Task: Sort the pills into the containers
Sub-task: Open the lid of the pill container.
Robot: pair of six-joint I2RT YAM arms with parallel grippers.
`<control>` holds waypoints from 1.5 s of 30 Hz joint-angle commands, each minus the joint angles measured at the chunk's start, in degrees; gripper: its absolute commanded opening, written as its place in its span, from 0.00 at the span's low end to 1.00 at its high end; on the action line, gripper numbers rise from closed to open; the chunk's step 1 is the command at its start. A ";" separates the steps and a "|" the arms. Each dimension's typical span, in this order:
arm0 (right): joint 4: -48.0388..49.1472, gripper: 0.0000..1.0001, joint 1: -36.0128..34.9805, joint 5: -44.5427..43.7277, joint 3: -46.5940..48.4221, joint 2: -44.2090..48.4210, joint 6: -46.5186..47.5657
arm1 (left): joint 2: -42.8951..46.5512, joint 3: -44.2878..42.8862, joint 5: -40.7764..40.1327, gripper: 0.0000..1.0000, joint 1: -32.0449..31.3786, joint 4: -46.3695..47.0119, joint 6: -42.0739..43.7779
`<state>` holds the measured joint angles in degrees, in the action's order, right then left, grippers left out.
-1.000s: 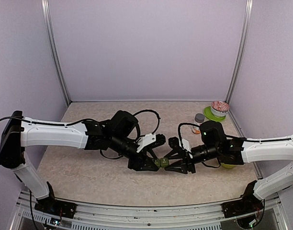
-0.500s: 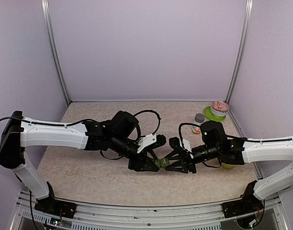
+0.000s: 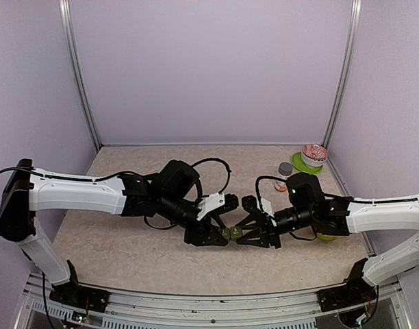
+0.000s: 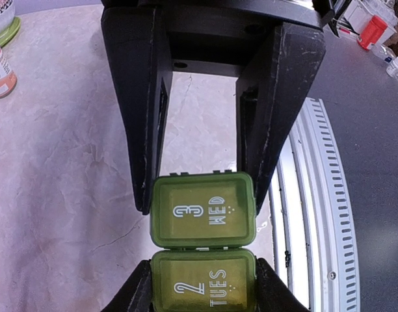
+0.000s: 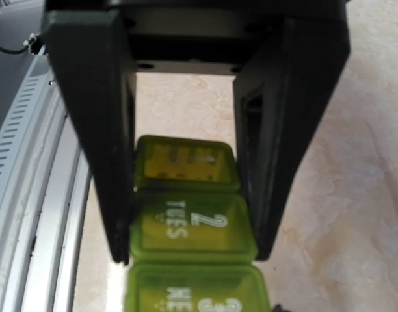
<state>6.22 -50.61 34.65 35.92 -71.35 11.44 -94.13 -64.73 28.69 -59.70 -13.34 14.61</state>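
A green weekly pill organizer [image 3: 231,234] is held well above the table between both grippers, its lids closed. My left gripper [image 3: 222,231] is shut on its "3 WED" cell [image 4: 202,211], one finger on each side. My right gripper [image 3: 242,235] is shut on the adjoining "2 TUES" cell [image 5: 189,227], with cell 1 [image 5: 185,162] deeper between its fingers. In the left wrist view the right gripper's fingertips [image 4: 137,292] flank the TUES cell at the bottom edge. No loose pills show.
A small bottle with a grey cap [image 3: 285,168] and a patterned bowl on a green plate [image 3: 313,155] stand at the back right. A yellow-green object [image 3: 326,238] lies under the right arm. The metal rail [image 4: 316,195] marks the table's near edge.
My right gripper's fingers have narrowed onto the organizer. The left gripper has hardly moved.
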 commanded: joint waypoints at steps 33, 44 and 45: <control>5.16 0.84 0.31 -7.73 -1.64 4.37 -3.13 | -0.88 -0.84 -3.13 0.13 -1.47 -0.98 1.26; 8.04 0.91 0.39 -14.61 -1.91 3.57 -4.26 | -1.09 -1.44 -2.67 0.13 -1.60 -1.42 1.48; 8.51 0.92 0.34 -15.39 -2.01 3.73 -4.44 | -1.12 -1.44 -2.61 0.13 -1.63 -1.42 1.47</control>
<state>11.35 -50.59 22.63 34.85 -68.03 8.19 -94.35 -64.75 25.74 -60.80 -14.94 15.29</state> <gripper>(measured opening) 0.910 0.433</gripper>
